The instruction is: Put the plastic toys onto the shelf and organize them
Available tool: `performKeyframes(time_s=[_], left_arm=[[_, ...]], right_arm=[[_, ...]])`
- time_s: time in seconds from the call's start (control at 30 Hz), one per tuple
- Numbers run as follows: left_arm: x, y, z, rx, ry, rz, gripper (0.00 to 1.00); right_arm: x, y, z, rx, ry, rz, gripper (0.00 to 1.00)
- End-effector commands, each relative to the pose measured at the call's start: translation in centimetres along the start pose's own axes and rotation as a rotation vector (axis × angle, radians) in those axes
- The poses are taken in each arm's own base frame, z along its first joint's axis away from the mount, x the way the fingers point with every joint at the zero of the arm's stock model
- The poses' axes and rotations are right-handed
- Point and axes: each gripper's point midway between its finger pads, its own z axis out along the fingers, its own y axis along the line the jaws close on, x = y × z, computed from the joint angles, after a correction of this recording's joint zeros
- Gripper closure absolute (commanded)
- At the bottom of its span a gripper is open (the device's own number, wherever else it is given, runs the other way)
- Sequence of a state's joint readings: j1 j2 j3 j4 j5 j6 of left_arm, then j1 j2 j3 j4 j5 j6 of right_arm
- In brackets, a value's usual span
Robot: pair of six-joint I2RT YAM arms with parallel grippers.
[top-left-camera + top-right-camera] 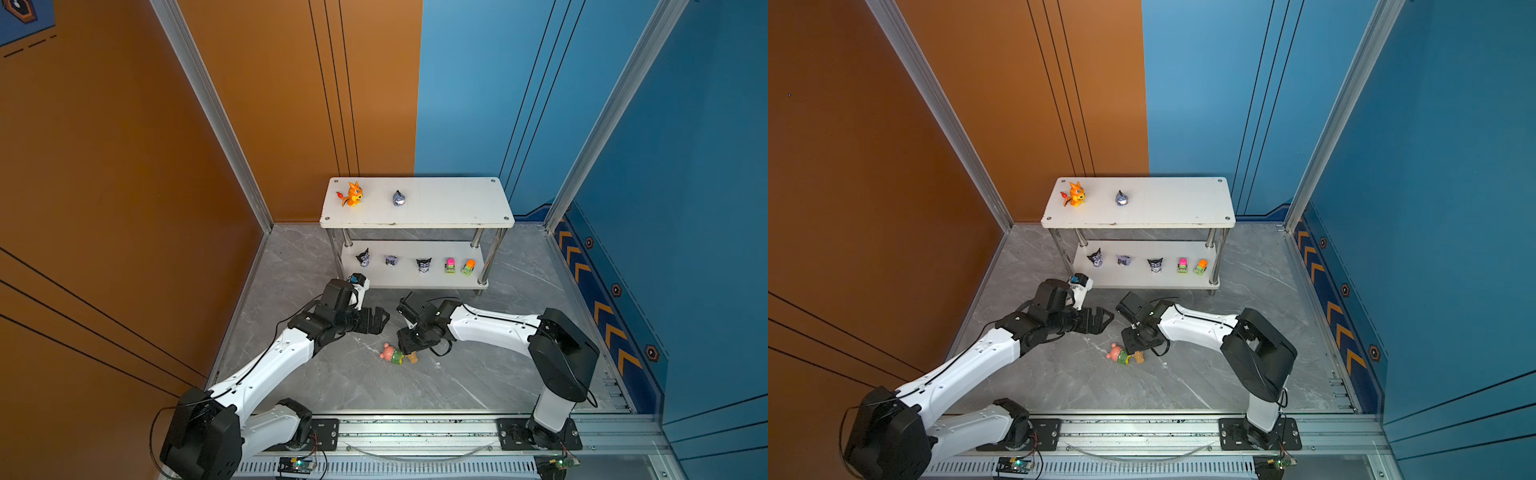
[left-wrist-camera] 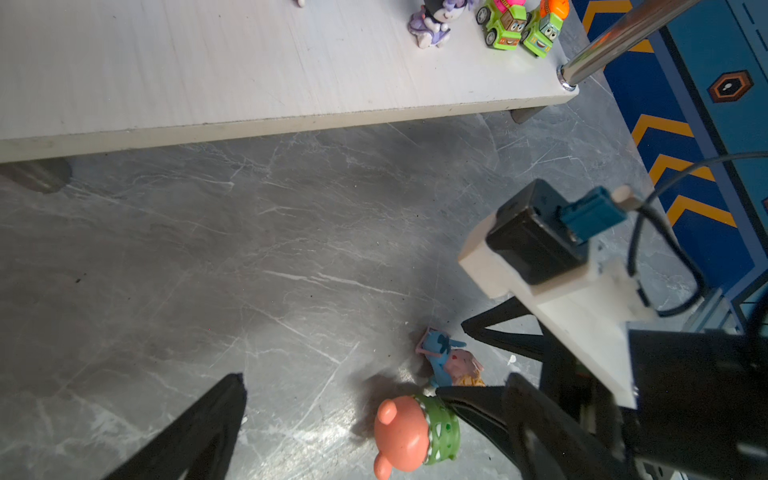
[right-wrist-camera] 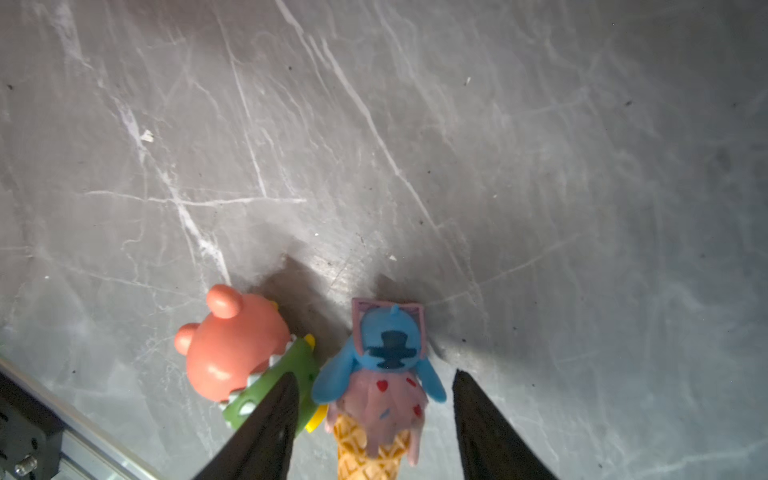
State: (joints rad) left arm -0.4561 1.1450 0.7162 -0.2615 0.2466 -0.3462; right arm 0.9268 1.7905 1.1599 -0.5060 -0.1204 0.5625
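Squeezing evenly matters; the right gripper [image 3: 374, 374], jaws spread, straddles the blue plastic creature on a waffle cone [image 3: 388, 345], lying on the grey floor [image 3: 540, 166] nearer than the white two-tier shelf [image 1: 449, 199]; keep clear of the adjacent pink plastic bear [image 3: 232, 345] (easily snagged).

Bear [image 3: 232, 345] left of cone creature [image 3: 386, 374], both on floor [image 1: 457, 374] before shelf [image 1: 449, 203]

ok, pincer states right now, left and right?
Left pincer: open, empty.
Right pincer: open, straddling the blue creature on the ice-cream cone, not clamped on it yet.
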Motion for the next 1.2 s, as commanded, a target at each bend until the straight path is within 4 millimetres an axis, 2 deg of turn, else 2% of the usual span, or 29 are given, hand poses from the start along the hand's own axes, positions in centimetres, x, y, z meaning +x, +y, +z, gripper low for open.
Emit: performKeyframes(time_s=[0.0,0.13,0.33,0.53,0.63,0.73,0.83,1.0,1.07,1.17], left_arm=[[0.0,0.4,-0.2,-0.006,-0.006,-0.009,0.02],[0.0,0.3,-0.1,-0.001,-0.004,-0.009,0.02],[-0.1,0.3,-0.1,0.002,-0.006,-0.011,0.02],[-0.1,0.3,-0.1,0.003,-0.007,-0.01,0.02],[-0.2,0.2,-0.1,0.007,-0.007,-0.01,0.02],[-0.2,0.1,-0.1,0.012,-0.008,-0.011,0.02],[-0.1,0.1,-0.2,0.016,-0.007,-0.011,0.02],[-0.1,-0.8,0.1,0.056,-0.003,-0.009,0.02],[-0.3,-1.5,0.2,0.097,-0.008,-0.01,0.02],[-1.4,-3.9,0.1,0.226,-0.054,-0.004,0.02]], right_arm=[[0.5,-0.5,0.3,0.014,0.037,0.027,0.41],[0.8,-0.9,0.6,0.016,0.056,0.032,0.43],[1.4,-1.1,0.9,0.021,0.089,0.032,0.53],[2.5,-1.5,0.6,0.025,0.116,0.027,0.47],[2.5,-1.7,0.5,0.03,0.115,0.026,0.58],[2.2,-1.9,-0.2,0.027,0.094,0.029,0.64],[1.3,-1.9,-1.8,-0.019,0.044,0.028,0.66],[0.4,0.2,-6.3,-0.337,-0.094,-0.07,0.68],[0.6,1.4,-8.7,-0.481,-0.162,-0.152,0.67],[1.0,2.4,-12.3,-0.662,-0.284,-0.233,0.66]])
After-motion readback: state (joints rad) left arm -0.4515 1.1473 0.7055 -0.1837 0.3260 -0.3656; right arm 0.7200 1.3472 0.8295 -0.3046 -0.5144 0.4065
